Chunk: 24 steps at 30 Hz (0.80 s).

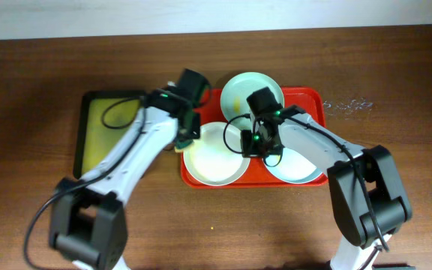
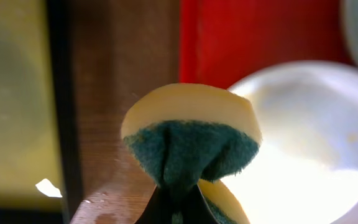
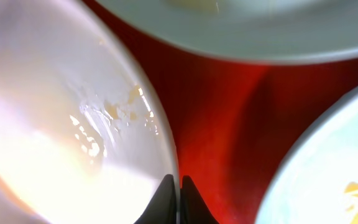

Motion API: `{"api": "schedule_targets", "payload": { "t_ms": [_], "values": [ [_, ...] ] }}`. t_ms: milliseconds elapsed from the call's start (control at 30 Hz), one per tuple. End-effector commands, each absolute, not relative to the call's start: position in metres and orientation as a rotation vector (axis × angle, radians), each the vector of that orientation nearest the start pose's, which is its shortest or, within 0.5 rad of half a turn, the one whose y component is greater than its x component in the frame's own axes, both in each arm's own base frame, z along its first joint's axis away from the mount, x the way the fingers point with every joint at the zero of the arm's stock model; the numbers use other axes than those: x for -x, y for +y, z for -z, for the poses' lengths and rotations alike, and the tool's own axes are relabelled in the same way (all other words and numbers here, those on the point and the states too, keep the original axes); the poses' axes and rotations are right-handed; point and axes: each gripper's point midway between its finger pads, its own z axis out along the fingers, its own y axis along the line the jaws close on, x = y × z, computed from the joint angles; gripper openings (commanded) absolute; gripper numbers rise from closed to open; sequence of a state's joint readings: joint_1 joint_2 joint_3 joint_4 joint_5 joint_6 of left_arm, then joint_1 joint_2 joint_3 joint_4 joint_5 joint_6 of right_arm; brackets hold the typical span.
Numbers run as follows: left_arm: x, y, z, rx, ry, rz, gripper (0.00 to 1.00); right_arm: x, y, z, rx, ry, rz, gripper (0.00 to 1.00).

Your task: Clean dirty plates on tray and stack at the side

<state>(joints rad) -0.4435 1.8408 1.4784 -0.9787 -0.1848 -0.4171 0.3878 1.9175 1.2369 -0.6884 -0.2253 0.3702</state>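
Note:
The red tray (image 1: pixel 315 98) holds three plates: a white plate (image 1: pixel 214 156) at the front left, a mint-blue plate (image 1: pixel 242 88) at the back, and another mint-blue plate (image 1: pixel 298 166) at the front right. My left gripper (image 1: pixel 187 139) is shut on a yellow-and-green sponge (image 2: pixel 188 134), which hangs over the white plate's left rim (image 2: pixel 303 143). My right gripper (image 3: pixel 179 186) is shut on the white plate's right rim (image 3: pixel 73 124), which shows yellowish smears. The right mint-blue plate (image 3: pixel 334 174) also has smears.
A smaller black-rimmed tray with a yellow inside (image 1: pixel 105 131) lies on the brown table left of the red tray. It also shows in the left wrist view (image 2: pixel 11 93). Some droplets or crumbs (image 1: pixel 347 105) lie to the right of the red tray.

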Motion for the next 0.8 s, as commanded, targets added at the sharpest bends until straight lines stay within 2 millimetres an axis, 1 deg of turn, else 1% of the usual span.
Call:
{"api": "schedule_targets", "payload": {
  "t_ms": [0, 67, 100, 133, 167, 200, 267, 333, 367, 467, 567, 633, 700, 767],
  "values": [
    [-0.387, -0.104, -0.158, 0.213, 2.743, 0.109, 0.00, -0.374, 0.169, -0.089, 0.145, 2.842, -0.207, 0.04],
    [-0.391, -0.074, -0.163, 0.323, 2.729, 0.120, 0.00, -0.382, 0.157, -0.119, 0.198, 2.770, 0.040, 0.04],
    [-0.392, -0.055, -0.162, 0.390, 2.729, 0.104, 0.00, -0.387, 0.150, -0.139, 0.219, 2.702, 0.218, 0.04],
    [-0.387, -0.022, -0.158, 0.505, 2.743, 0.071, 0.00, -0.391, 0.145, -0.171, 0.271, 2.565, 0.480, 0.04],
    [-0.387, -0.002, -0.158, 0.579, 2.731, 0.056, 0.00, -0.391, 0.150, -0.200, 0.326, 2.420, 0.667, 0.04],
    [-0.387, 0.012, -0.158, 0.627, 2.720, 0.047, 0.00, -0.389, 0.157, -0.214, 0.400, 2.340, 0.759, 0.04],
    [-0.386, 0.028, -0.158, 0.684, 2.707, 0.036, 0.00, -0.384, 0.169, -0.239, 0.489, 2.182, 0.932, 0.04],
    [-0.385, 0.036, -0.157, 0.712, 2.702, 0.031, 0.00, -0.378, 0.176, -0.259, 0.538, 2.055, 1.068, 0.04],
    [-0.384, 0.039, -0.155, 0.722, 2.702, 0.029, 0.00, -0.373, 0.183, -0.276, 0.564, 1.953, 1.165, 0.04],
    [-0.382, 0.039, -0.152, 0.724, 2.709, 0.027, 0.00, -0.364, 0.197, -0.298, 0.640, 1.819, 1.303, 0.04],
    [-0.381, 0.038, -0.151, 0.724, 2.713, 0.026, 0.00, -0.358, 0.211, -0.312, 0.772, 1.728, 1.435, 0.04],
    [-0.381, 0.038, -0.150, 0.725, 2.714, 0.026, 0.00, -0.357, 0.212, -0.320, 0.740, 1.701, 1.464, 0.04],
    [-0.381, 0.038, -0.150, 0.725, 2.715, 0.026, 0.00, -0.358, 0.213, -0.320, 0.737, 1.704, 1.451, 0.04],
    [-0.381, 0.038, -0.150, 0.725, 2.715, 0.026, 0.00, -0.360, 0.217, -0.311, 0.772, 1.735, 1.394, 0.04]
  ]
}}
